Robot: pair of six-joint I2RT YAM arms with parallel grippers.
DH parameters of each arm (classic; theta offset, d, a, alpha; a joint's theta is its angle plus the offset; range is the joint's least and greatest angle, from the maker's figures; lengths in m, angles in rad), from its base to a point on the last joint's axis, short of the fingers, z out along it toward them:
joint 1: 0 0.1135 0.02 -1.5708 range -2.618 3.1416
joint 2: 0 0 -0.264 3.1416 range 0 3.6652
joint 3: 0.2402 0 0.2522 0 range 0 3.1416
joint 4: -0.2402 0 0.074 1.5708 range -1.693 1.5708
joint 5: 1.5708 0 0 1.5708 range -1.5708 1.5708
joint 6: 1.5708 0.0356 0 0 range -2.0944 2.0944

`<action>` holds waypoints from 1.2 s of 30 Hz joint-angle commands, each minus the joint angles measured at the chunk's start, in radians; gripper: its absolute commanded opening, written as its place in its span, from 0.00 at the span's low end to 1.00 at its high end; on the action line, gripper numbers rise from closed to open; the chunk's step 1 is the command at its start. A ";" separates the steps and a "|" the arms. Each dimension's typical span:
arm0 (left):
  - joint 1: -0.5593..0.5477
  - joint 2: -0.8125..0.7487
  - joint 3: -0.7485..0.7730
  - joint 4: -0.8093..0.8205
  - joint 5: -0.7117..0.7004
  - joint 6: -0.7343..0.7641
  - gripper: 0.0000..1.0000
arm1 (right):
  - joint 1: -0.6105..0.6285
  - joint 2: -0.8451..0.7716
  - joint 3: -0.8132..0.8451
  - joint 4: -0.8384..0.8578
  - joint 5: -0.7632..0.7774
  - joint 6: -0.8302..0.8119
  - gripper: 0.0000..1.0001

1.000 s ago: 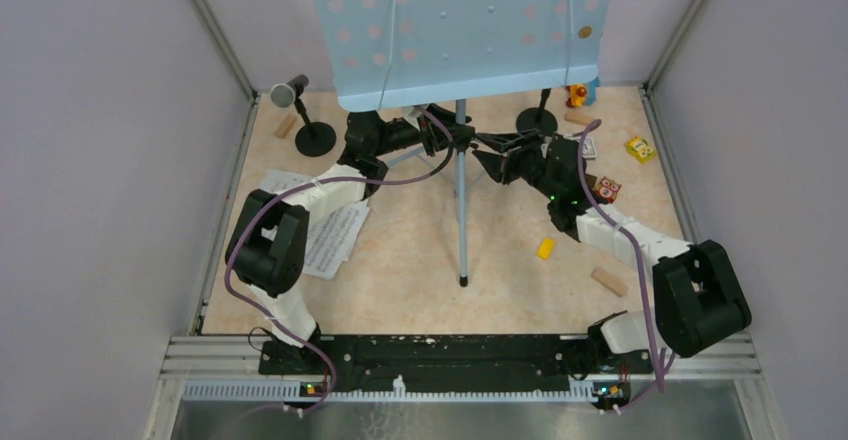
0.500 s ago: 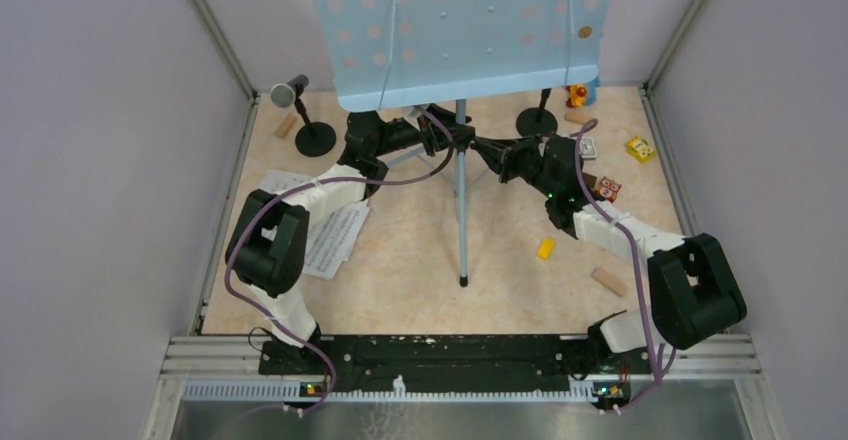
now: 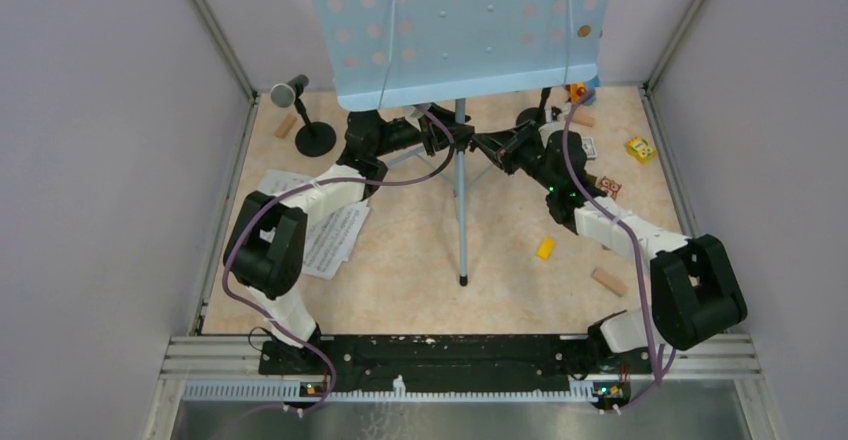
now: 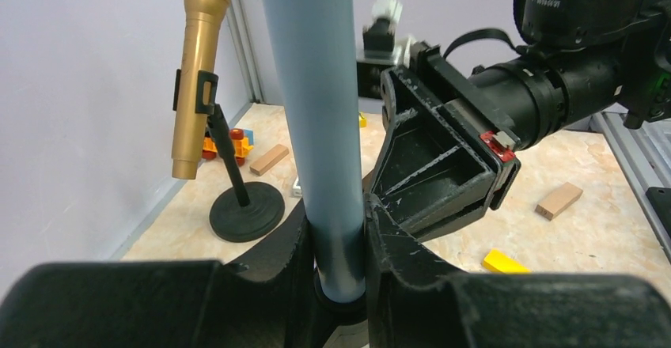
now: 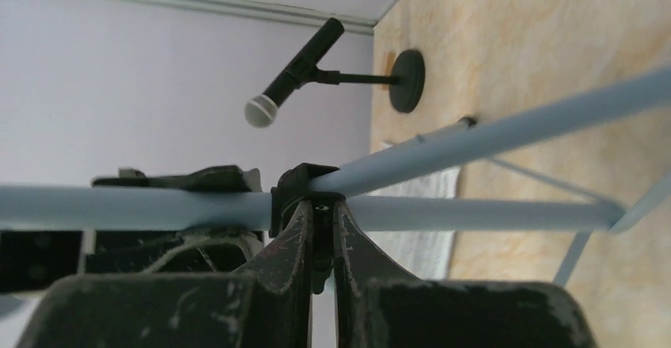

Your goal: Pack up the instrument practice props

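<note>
Left fingers point(image 4: 281, 241) clenched on the grey pole point(image 4: 316, 111) of the music stand. Right fingers point(image 5: 289, 237) pinched almost together on the black collar point(image 5: 305, 180) where the tripod legs point(image 5: 490, 130) branch off; grasping it, as far as the wrist view shows. Stand upright, mid-worktop toward the far edge, with the light blue music desk point(image 3: 460, 25) on top.

Step, as judged: folding the stand, one arm steadying the pole, the other working the collar. Next move calls for loosening or sliding the collar so the legs fold in, with the left grip firm so the stand doesn't tip.

Not yet packed: gold microphone point(image 4: 195, 71) in its holder point(image 4: 245, 215) by the far right corner, black microphone point(image 3: 290, 90) at the far left corner, music sheets point(image 3: 330, 235) near the left edge.
</note>
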 commanded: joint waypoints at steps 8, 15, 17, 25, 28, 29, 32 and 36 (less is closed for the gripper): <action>-0.043 0.021 -0.023 -0.048 0.064 0.141 0.00 | 0.065 -0.051 -0.031 0.500 -0.333 -0.896 0.00; -0.043 0.015 -0.025 -0.047 0.058 0.141 0.00 | 0.084 -0.062 -0.037 0.470 -0.710 -1.313 0.00; -0.043 0.014 -0.027 -0.048 0.057 0.141 0.00 | 0.090 -0.096 -0.045 0.358 -0.789 -1.535 0.00; -0.043 0.018 -0.027 -0.042 0.058 0.141 0.00 | 0.227 -0.152 0.149 -0.721 -0.501 -2.629 0.00; -0.043 0.021 -0.028 -0.039 0.061 0.114 0.00 | 0.308 -0.144 0.152 -0.867 -0.219 -2.830 0.00; -0.043 0.020 -0.028 -0.039 0.062 0.113 0.00 | 0.331 -0.147 0.133 -0.875 -0.102 -2.870 0.00; -0.043 0.020 -0.028 -0.042 0.060 0.118 0.00 | 0.373 -0.160 0.080 -0.836 0.074 -2.927 0.00; -0.043 0.022 -0.026 -0.045 0.060 0.119 0.00 | 0.429 -0.215 -0.052 -0.581 0.274 -2.961 0.01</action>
